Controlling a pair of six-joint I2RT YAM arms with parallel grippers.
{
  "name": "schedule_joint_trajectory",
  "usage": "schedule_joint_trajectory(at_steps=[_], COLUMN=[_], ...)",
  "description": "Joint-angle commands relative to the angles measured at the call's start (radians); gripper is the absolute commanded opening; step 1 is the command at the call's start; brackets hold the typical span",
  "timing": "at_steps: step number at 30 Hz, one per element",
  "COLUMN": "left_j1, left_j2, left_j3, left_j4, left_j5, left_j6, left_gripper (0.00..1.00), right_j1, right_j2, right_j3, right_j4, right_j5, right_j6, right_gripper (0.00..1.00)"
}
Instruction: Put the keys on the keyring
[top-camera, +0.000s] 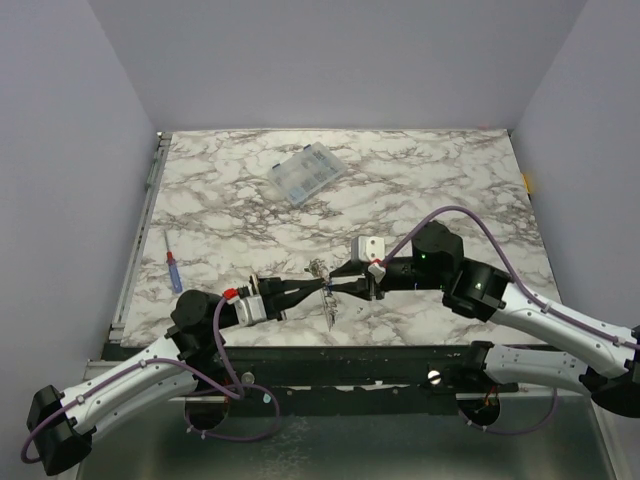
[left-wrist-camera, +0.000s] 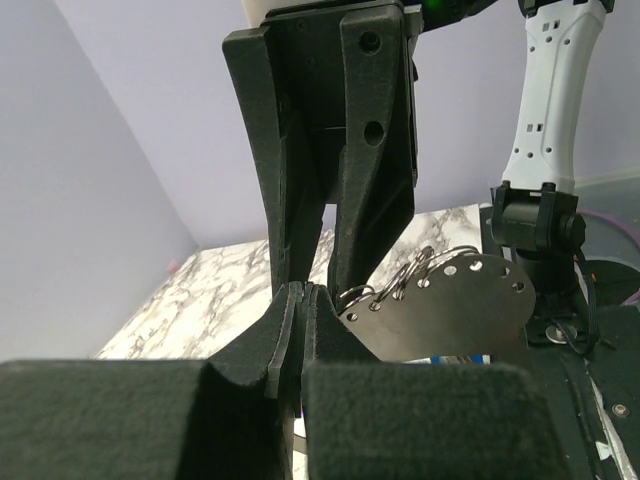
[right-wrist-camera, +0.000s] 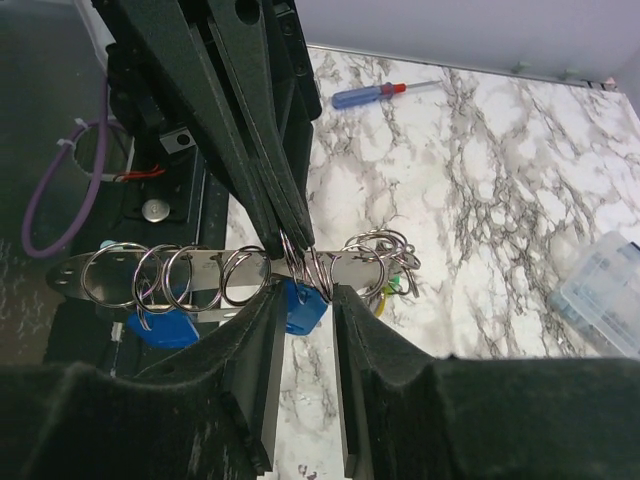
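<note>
The keyring (right-wrist-camera: 205, 270) is a flat grey metal oval plate with holes along its rim and several wire rings through them. It hangs between both grippers above the table's front edge (top-camera: 329, 305) and also shows in the left wrist view (left-wrist-camera: 450, 310). My left gripper (left-wrist-camera: 300, 295) is shut on its edge among the rings, seen from the right wrist (right-wrist-camera: 290, 238). My right gripper (right-wrist-camera: 303, 290) is slightly open just below the plate, with a blue key (right-wrist-camera: 305, 305) between its tips. Another blue key (right-wrist-camera: 165, 328) and green and yellow keys (right-wrist-camera: 395, 290) hang from rings.
A red-and-blue screwdriver (top-camera: 173, 268) lies at the table's left side. A clear plastic compartment box (top-camera: 307, 173) sits at the back middle. The black mounting rail (top-camera: 400, 360) runs right below the grippers.
</note>
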Motion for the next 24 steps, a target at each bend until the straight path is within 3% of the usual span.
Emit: schedule_joint_trajectory(at_steps=[1, 5, 9, 24], left_j1=[-0.001, 0.0, -0.001, -0.001], left_j2=[-0.013, -0.015, -0.017, -0.022], left_j3=[0.029, 0.029, 0.03, 0.013], left_j4=[0.015, 0.015, 0.015, 0.12], left_j5=[0.01, 0.011, 0.012, -0.013], left_j6=[0.003, 0.002, 0.002, -0.043], left_gripper=[0.0, 0.0, 0.0, 0.0], right_j1=[-0.001, -0.001, -0.001, -0.001], right_j2=[0.015, 0.019, 0.014, -0.021], right_j3=[0.039, 0.034, 0.029, -0.043], right_j4=[0.03, 0.03, 0.024, 0.022], right_j5=[-0.044, -0.034, -0.005, 0.06], right_j6=[0.016, 0.019, 0.011, 0.024], right_gripper=[0.31, 0.14, 0.05, 0.02])
